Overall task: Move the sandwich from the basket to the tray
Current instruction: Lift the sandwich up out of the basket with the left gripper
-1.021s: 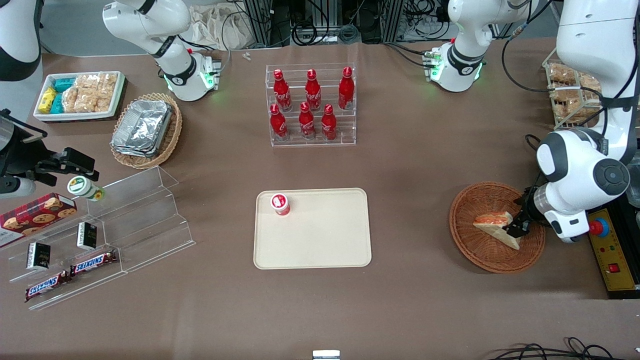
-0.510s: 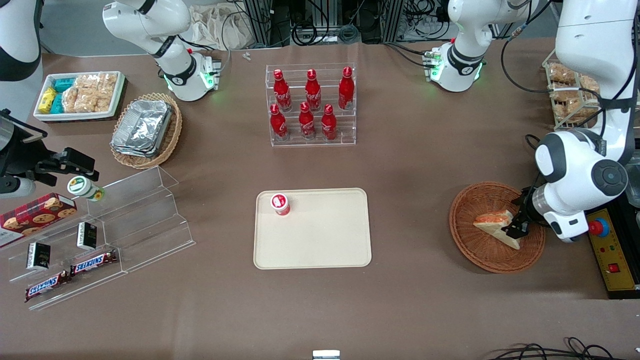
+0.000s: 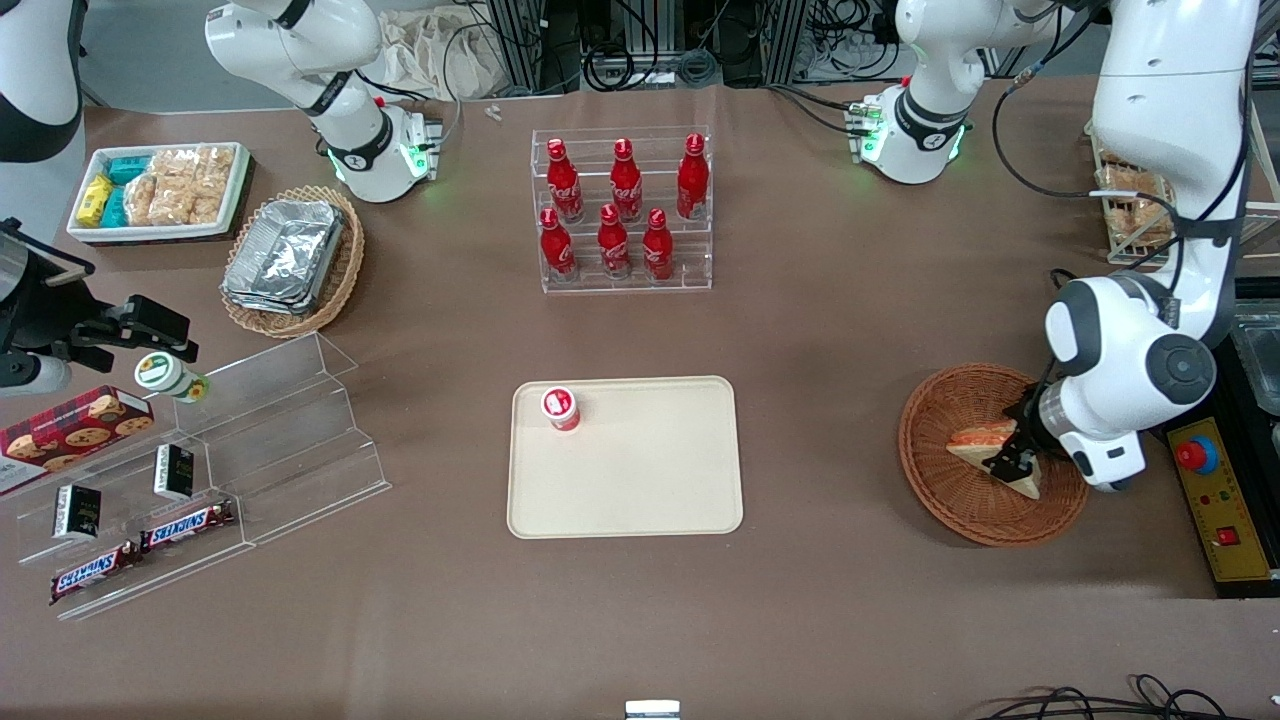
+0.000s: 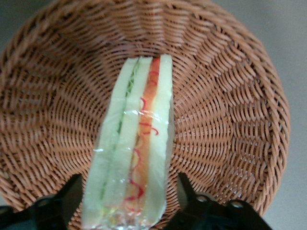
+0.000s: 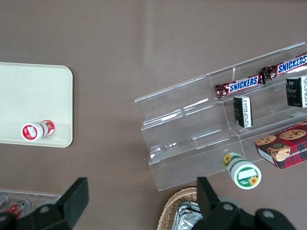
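Snickers bars [image 3: 186, 522] and small dark packets lie on my clear stepped rack [image 3: 270, 430] toward the parked arm's end of the table, with a cookie box [image 3: 70, 425] beside them. Farther from the front camera sit a white bin [image 3: 160, 190] of snacks and a tan basket of foil containers [image 3: 285, 255]. Near mid-table stands a clear stand of red bottles [image 3: 622, 210]; nearer the camera lies the tray [image 3: 650, 480], cream and flat, with one small red-and-white cup [image 3: 561, 408] upright on it near a corner. Well apart from the tray, toward my working arm's end, sits the basket [image 3: 950, 500]. The sandwich [image 3: 985, 442] is in it, a wrapped wedge with its orange and green filling edge showing. My gripper [image 3: 1008, 462] is down in the basket with the sandwich between its fingers [image 4: 64, 199]; they are still wide open around the wedge, just starting to close, and do not pinch it yet.
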Available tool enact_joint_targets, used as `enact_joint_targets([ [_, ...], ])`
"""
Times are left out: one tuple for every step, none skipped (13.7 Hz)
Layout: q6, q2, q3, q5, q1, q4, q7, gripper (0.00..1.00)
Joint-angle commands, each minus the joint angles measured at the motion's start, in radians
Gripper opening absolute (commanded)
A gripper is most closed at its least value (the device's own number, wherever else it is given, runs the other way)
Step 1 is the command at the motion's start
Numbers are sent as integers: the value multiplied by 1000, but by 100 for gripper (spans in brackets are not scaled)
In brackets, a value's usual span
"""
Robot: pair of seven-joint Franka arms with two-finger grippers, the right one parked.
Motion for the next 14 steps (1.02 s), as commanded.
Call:
enact_joint_targets([
  [36, 8, 2, 10, -9, -1, -48, 0],
  [36, 8, 2, 10, -9, -1, -46, 0],
  [36, 7, 3, 11, -9, 0, -43, 0],
  [34, 1, 5, 11, -6, 0, -37, 0],
  [31, -4, 5, 11, -5, 2, -34, 0],
  [24, -10, 6, 13, -5, 8, -33, 0],
  [8, -32, 8, 20, -3, 9, -27, 0],
  [-43, -71, 6, 49, -3, 12, -5, 0],
  [-143, -114, 5, 74, -5, 38, 27, 0],
  [-273, -139, 0, 79, -12, 84, 74, 0],
  [-408, -153, -6, 79, -26, 142, 136, 0],
  [-511, -164, -24, 79, -49, 193, 212, 0],
  [-556, -170, -43, 73, -61, 222, 278, 0],
  [-575, -168, -76, 62, -74, 251, 294, 0],
])
